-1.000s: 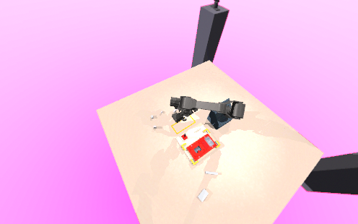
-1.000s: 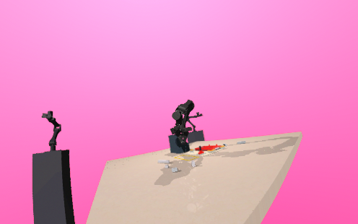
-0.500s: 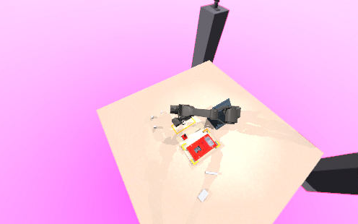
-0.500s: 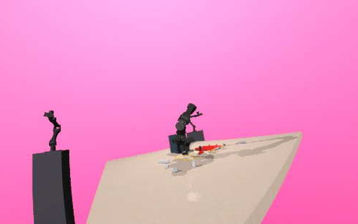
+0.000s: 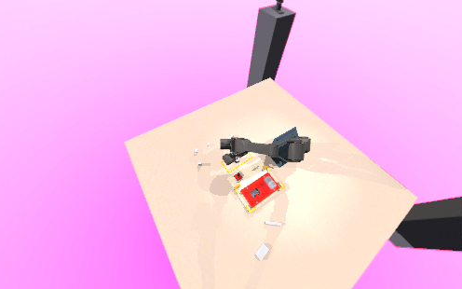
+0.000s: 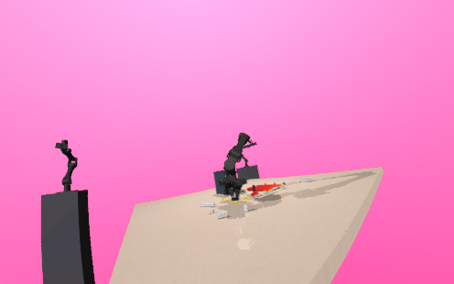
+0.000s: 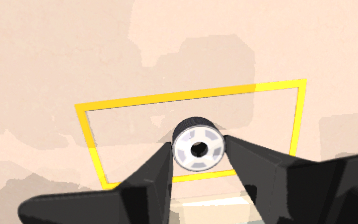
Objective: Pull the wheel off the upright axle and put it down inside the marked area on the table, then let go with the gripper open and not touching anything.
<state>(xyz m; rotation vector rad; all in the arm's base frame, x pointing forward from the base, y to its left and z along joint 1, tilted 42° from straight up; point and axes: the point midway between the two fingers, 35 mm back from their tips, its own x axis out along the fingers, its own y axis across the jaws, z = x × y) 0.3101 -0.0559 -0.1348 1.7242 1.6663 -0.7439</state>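
Wheel (image 7: 199, 149) — white hub, dark tyre, gripper-clamped (image 7: 198, 156).

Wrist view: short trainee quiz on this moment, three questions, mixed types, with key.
1. True or false: the gripper is shut on the small grey-and-white wheel.
2. The wheel appears within the: A) yellow-outlined rectangle B) red board C) dark blue block.
3. Fill in: the wheel's dark centre hole faces the ____.

Key: 1 true; 2 A; 3 camera.
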